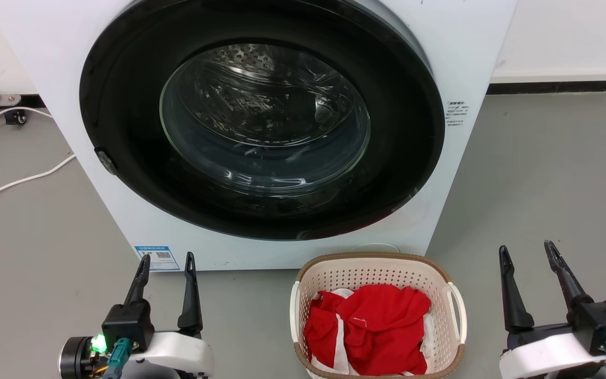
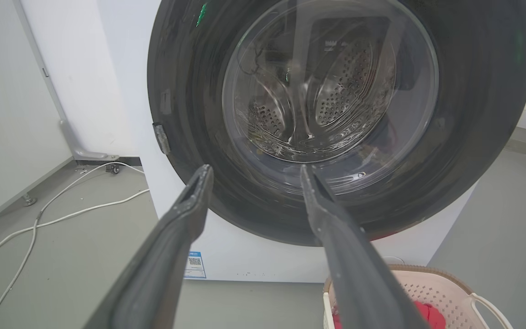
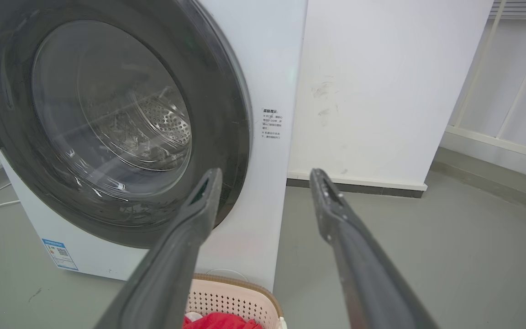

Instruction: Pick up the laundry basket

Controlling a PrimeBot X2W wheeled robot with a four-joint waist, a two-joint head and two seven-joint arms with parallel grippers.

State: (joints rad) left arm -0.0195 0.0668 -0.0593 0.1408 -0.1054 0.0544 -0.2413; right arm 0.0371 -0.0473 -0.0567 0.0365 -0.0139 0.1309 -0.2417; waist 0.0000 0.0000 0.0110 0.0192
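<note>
Grey floor (image 1: 545,184) all round, and out on the left a white cable (image 1: 19,181) snakes across it. Next comes the left gripper (image 1: 168,258), low in the head view, fingers spread wide with nothing between them. Behind it stands the big white washer (image 1: 124,221), round dark door closed. At its foot, right of centre, sits the laundry basket (image 1: 371,258), upright on the floor, mouth up, far rim close to the washer front, red and white clothes (image 1: 382,321) heaped inside. One white handle (image 1: 293,310) faces left, the other (image 1: 460,310) right, so the handle line runs across the view. The near end is cut off, so I cannot call its longer side. Far right is the right gripper (image 1: 526,248), also wide apart, empty, clear of the basket.
</note>
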